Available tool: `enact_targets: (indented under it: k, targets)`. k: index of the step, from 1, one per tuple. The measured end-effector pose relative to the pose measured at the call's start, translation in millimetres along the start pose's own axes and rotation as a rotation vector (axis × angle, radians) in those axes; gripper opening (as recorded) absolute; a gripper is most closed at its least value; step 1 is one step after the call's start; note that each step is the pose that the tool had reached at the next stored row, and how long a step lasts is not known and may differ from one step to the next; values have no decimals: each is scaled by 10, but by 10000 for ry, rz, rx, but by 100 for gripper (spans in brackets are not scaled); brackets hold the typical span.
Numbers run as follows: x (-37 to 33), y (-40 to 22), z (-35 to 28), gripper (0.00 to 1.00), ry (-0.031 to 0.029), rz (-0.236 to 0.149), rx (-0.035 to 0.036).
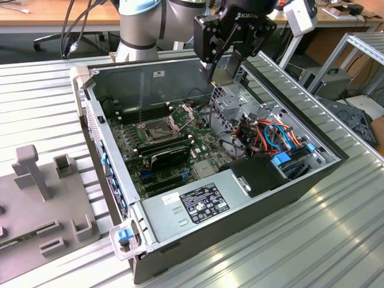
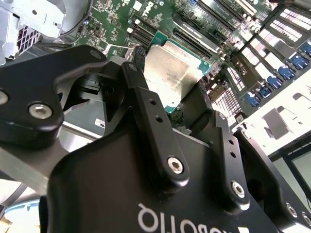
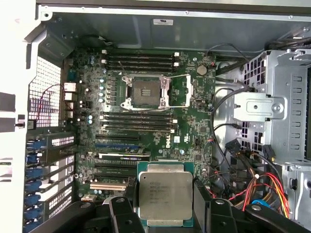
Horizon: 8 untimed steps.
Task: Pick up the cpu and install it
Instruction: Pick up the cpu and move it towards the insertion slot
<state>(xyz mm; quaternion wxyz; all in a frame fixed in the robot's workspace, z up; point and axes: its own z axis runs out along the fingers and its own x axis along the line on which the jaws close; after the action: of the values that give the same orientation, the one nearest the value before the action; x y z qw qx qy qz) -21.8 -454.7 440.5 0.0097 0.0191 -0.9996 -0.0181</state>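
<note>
The cpu, a flat square chip with a dull silver top and green edge, is clamped between the black fingers of my gripper. In the exterior view the gripper hangs above the open computer case, over its back right part, with the cpu in it. The second wrist view has the cpu between the two fingers, above the green motherboard. The empty socket lies further off on the board, its metal frame swung open. The same socket sits at the case's middle.
The case walls surround the board. A metal drive cage and coloured cables stand beside the gripper. Long black memory slots flank the socket. A power supply fills the front. A grey fixture lies on the exterior view's left.
</note>
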Motion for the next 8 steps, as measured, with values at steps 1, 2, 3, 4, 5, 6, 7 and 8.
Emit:
enact_targets:
  k: [1, 2, 3, 4, 5, 6, 7, 8]
  targets:
    - [-5, -1, 7, 55, 0, 0, -1]
    - [-10, -1, 13, 55, 0, 0, 0]
    - [-15, -1, 19, 55, 0, 0, 0]
    - [-17, -2, 21, 55, 0, 0, 0]
    - [-20, -2, 25, 55, 1, 0, -1]
    - [-23, -2, 28, 55, 1, 0, -1]
    - [-27, -2, 32, 55, 1, 0, -1]
    - [-29, -2, 35, 55, 1, 0, 0]
